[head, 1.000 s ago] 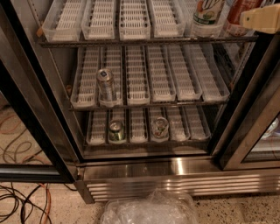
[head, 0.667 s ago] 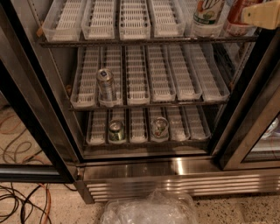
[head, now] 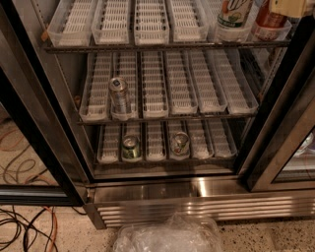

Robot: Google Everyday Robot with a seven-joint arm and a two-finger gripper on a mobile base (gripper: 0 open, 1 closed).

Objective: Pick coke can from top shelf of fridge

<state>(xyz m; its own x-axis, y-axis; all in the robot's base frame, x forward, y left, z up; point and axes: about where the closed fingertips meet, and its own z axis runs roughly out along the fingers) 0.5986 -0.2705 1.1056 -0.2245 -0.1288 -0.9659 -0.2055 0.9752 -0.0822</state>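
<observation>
One big fridge: the tall steel cooler [head: 197,189] with black-framed glass doors stands open and fills the view.
Top shelf: the highest wire rack [head: 147,47], lined with white slotted trays, runs across at 12 o'clock.
Coke can: the red metal drink can [head: 268,22] stands on that rack at 1 o'clock.
White-and-green can: this other can [head: 235,17] stands just beside the red one, on its 9 o'clock side.
Gripper: the beige gripper [head: 288,6] sits at the top edge at 1 o'clock, close over the red can. I cannot tell if it is open or closed.
Step in hand: I think it is lining up on the red can. It should hold the can by its middle and lift a little before pulling.
Edges: the black door frame [head: 290,103] is near at 3 o'clock, and the white-and-green can could get bumped.
Open room: the way out looks best toward 6 o'clock, through the open doorway.
</observation>
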